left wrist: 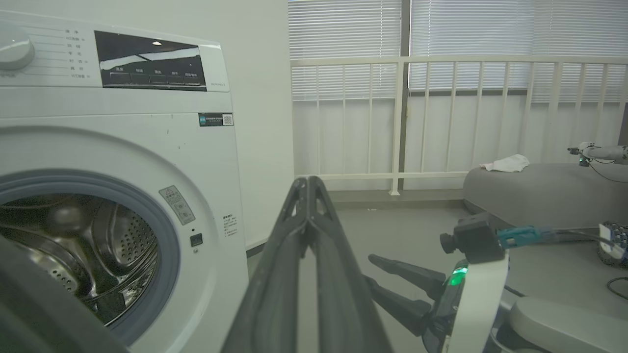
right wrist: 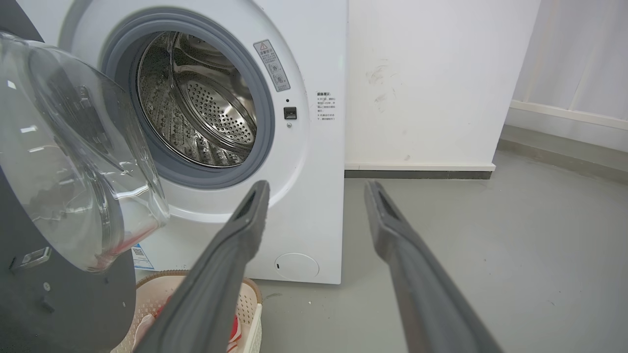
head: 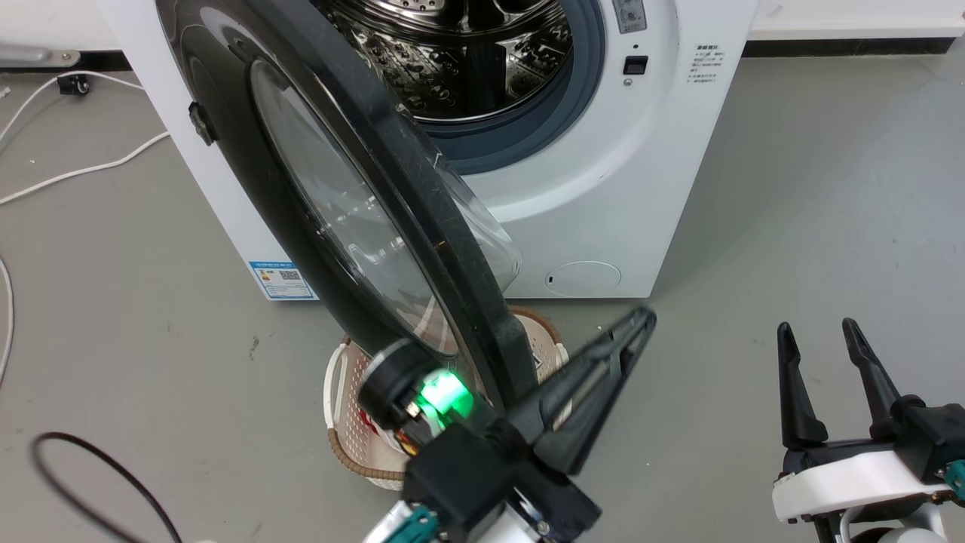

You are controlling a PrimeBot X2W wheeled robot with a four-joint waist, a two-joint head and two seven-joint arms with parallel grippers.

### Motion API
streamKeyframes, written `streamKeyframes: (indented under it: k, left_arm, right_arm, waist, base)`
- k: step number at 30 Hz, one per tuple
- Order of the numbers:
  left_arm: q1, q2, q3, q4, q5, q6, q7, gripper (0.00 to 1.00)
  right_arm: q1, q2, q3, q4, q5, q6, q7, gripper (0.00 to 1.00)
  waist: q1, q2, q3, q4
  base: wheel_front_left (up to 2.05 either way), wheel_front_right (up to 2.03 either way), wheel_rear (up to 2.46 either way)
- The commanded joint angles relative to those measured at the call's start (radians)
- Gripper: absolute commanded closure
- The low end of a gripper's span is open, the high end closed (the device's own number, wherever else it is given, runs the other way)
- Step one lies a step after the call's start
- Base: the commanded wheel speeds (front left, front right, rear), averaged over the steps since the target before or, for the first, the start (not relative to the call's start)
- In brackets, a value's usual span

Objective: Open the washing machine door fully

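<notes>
The white washing machine (head: 603, 188) stands at the top of the head view, its steel drum (head: 452, 60) exposed. The black washing machine door (head: 317, 204) is swung out towards me, edge-on, with the glass bowl facing the drum. My left gripper (head: 641, 320) is shut on nothing and lies just right of the door's lower rim, on the bowl side; whether it touches the rim I cannot tell. In the left wrist view the left gripper (left wrist: 307, 184) is shut beside the machine (left wrist: 206, 162). My right gripper (head: 818, 332) is open at lower right. The right gripper (right wrist: 316, 191) faces the machine (right wrist: 314, 59) and the door (right wrist: 73, 171).
A cream basket (head: 347, 422) sits on the floor under the door's lower edge. A white cable (head: 75, 170) lies on the grey floor at left. A white railing (left wrist: 402, 122) and a grey cushion (left wrist: 539, 191) are to the machine's right.
</notes>
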Motion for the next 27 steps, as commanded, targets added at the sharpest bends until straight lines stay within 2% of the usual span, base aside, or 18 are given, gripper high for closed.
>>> streamKeyframes:
  k: [1, 10, 18, 27]
  left_arm:
    - [0.026, 0.009, -0.014, 0.029, -0.009, -0.004, 0.016, 1.00]
    - [0.116, 0.033, -0.030, 0.209, -0.020, 0.035, 0.033, 1.00]
    - [0.051, 0.005, -0.029, 0.341, -0.020, 0.051, -0.012, 1.00]
    - [-0.026, -0.023, -0.013, 0.467, -0.049, 0.102, -0.068, 1.00]
  right_arm:
    - [0.008, 0.004, 0.001, -0.001, 0.004, -0.001, 0.000, 0.00]
    - [-0.009, 0.003, 0.015, 0.005, 0.009, -0.001, 0.001, 0.00]
    - [-0.030, 0.003, 0.019, 0.013, 0.012, -0.001, 0.000, 0.00]
    - [-0.028, 0.003, 0.021, 0.028, 0.023, -0.001, -0.005, 0.00]
  waist:
    - [-0.0001, 0.0000, 0.001, 0.000]
    - [-0.0001, 0.0000, 0.018, -0.005]
    - [-0.0001, 0.0000, 0.031, -0.011]
    - [-0.0001, 0.0000, 0.038, -0.029]
  base:
    - [0.00, 0.00, 0.00]
    - [0.00, 0.00, 0.00]
    - [0.00, 0.00, 0.00]
    - [0.00, 0.00, 0.00]
